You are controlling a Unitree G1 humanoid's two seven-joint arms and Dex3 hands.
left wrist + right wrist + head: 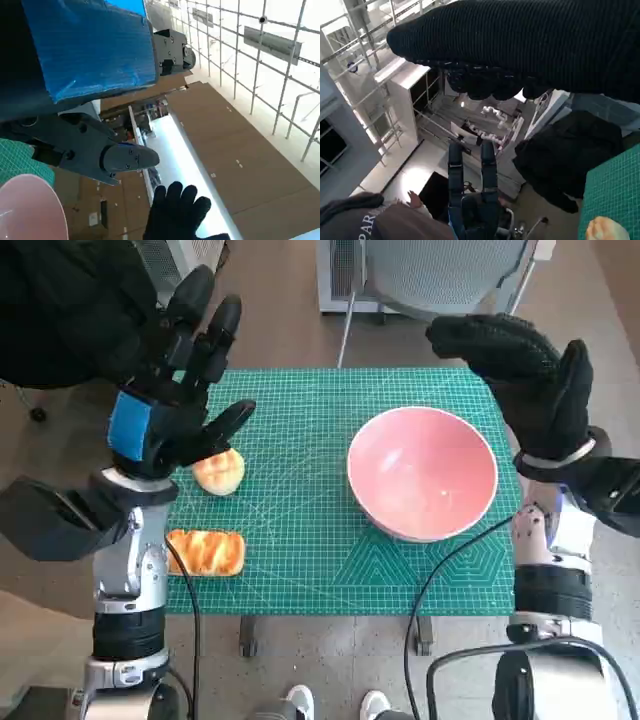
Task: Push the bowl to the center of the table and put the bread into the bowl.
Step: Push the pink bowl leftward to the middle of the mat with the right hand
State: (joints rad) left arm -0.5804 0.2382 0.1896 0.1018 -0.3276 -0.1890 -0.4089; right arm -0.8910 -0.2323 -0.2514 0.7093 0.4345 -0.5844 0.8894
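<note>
We see the pink bowl resting on the green mat, toward the right side of the table rather than its middle, and nothing lies inside it. Two breads sit near the mat's left edge: a round bun and, nearer the robot, a flat toasted loaf, the two close but apart.

Our left hand hangs raised above the mat's left part, high over the bun, with its fingers spread apart and nothing in them; it is well clear of the bun. Our right hand is lifted beside the bowl's right rim, its gloved fingers extended and apart, holding nothing and clear of the bowl.

In the left wrist view the bowl's rim shows at a corner, with the glove beyond it. In the right wrist view the bun peeks in beside the mat, and the left hand stands upright with fingers straight.
</note>
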